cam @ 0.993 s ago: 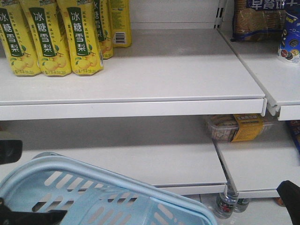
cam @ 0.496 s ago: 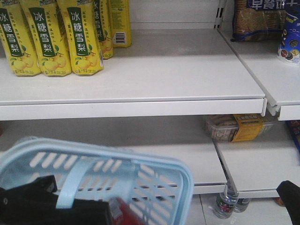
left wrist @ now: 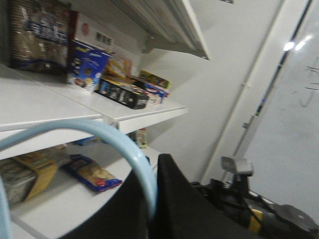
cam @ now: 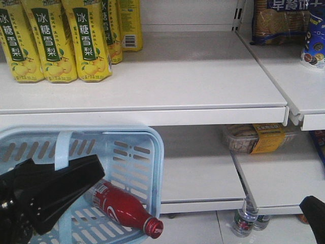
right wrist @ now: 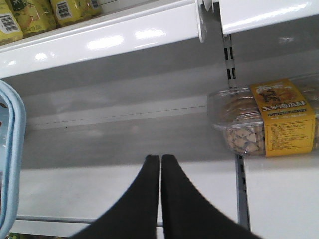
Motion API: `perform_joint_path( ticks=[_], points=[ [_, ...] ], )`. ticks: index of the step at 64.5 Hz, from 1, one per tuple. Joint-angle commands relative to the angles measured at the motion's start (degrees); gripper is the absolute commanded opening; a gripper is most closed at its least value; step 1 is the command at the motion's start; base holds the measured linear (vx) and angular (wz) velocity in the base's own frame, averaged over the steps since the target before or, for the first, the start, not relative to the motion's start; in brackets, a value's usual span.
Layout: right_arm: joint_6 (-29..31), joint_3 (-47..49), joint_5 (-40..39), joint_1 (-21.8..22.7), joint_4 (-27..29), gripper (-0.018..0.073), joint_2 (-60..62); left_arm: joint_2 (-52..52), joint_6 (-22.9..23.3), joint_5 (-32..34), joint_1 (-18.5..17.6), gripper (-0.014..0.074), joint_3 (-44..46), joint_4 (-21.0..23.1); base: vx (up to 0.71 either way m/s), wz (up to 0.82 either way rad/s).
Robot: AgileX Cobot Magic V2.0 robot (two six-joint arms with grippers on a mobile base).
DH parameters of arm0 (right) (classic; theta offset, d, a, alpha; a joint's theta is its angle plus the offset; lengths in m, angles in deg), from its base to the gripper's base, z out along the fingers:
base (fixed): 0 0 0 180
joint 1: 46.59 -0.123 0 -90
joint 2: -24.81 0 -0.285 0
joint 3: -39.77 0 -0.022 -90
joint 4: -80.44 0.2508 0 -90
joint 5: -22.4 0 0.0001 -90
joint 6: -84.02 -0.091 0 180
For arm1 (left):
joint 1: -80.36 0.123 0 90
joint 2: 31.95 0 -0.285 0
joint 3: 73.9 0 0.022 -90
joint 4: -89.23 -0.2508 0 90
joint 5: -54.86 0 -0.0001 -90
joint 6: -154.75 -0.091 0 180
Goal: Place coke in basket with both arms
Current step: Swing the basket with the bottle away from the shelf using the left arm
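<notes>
The light blue basket (cam: 147,152) hangs at lower left in the front view, tipped with its opening toward the camera. A red coke bottle (cam: 119,207) lies inside against the lower wall, cap pointing right. My left gripper (cam: 56,190) is a broad black shape in front of the basket. In the left wrist view this gripper (left wrist: 155,174) is shut on the basket's handle (left wrist: 99,130). My right gripper (right wrist: 160,158) is shut with nothing in it, over the lower shelf to the right of the basket rim (right wrist: 12,159).
Yellow drink bottles (cam: 56,40) stand on the upper shelf (cam: 152,117). A clear biscuit box with a yellow label (right wrist: 269,119) lies on the lower shelf at right. Water bottles (cam: 244,221) stand on the floor. Snack packs (left wrist: 89,172) lie on the side shelves.
The basket has moved and turned, so its opening now faces the camera and the coke bottle shows inside. The left gripper has turned with it. The right arm has not moved.
</notes>
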Motion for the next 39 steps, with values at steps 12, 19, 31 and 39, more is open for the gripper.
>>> perform_joint_path(
  ticks=[12, 19, 31, 39],
  points=[
    [0.45, 1.52, 1.21, 0.23, -0.73, -0.0004, -0.54, 4.74, -23.44, -12.04, -1.4, -0.0007, -1.56, 24.53, 0.0, 0.0],
    [0.45, 1.52, 1.16, 0.23, -0.73, -0.0004, -0.54, 7.11, -30.95, -17.43, -1.35, -0.0007, -2.71, 30.35, 0.0, 0.0],
    [0.45, 1.52, 1.16, 0.23, -0.73, -0.0004, -0.54, 11.67, -43.57, -19.81, -1.35, -0.0007, -4.81, 35.28, 0.0, 0.0],
    [0.45, 1.52, 1.16, 0.23, -0.73, -0.0004, -0.54, 15.9, -48.83, -19.51, -1.35, -0.0007, -8.01, 37.37, 0.0, 0.0]
  ],
)
